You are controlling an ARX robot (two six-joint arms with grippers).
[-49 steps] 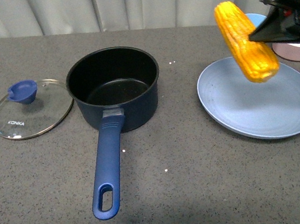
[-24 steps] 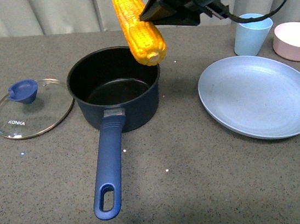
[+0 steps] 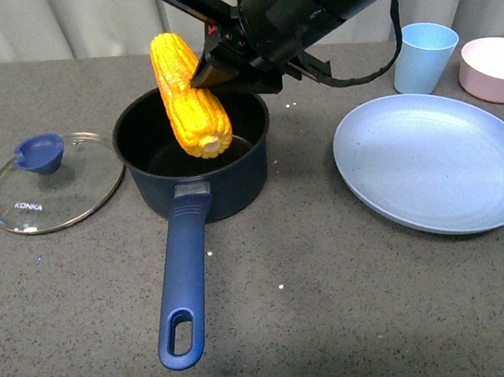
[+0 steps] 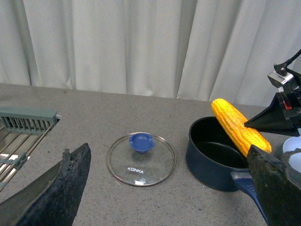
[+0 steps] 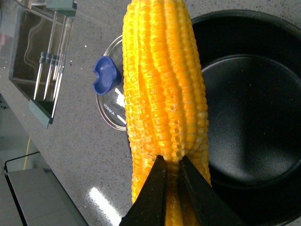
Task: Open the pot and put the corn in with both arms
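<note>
Grey speckled counter (image 3: 390,319), pale curtains (image 3: 118,20) hung behind it. Found the pot (image 3: 242,185) standing uncovered near the middle of the counter, black inside showing, with its long blue handle (image 3: 184,272) pointed back toward the robot. Noted the glass lid (image 3: 54,182) lying flat just beside the pot on the robot's left, blue knob (image 3: 39,153) up and KONKA printed on the glass. Saw the right gripper (image 3: 207,72) reaching in from the robot's right above the pot, with its jaws pinched tight on the corn (image 3: 189,94). Confirmed in the right wrist view, with both fingertips (image 5: 157,174) pressed into the kernels. Recorded the cob held steeply tilted in the air, upper end leaning toward the robot's left and lower end hanging over the pot's mouth at about rim height. Could not tell whether that end dipped below the rim. Caught the left gripper (image 4: 169,155) only in its own wrist view, fingers (image 4: 70,183) spread wide with nothing held between them, up above the counter and facing the lid and pot. Logged a pale blue plate (image 3: 434,160) on the robot's right of the pot, with a light blue cup (image 3: 424,56) and a pink bowl (image 3: 498,68) behind it. Spotted a grey-green rack (image 4: 28,120) at the counter's edge, on the far side of the lid from the pot.
</note>
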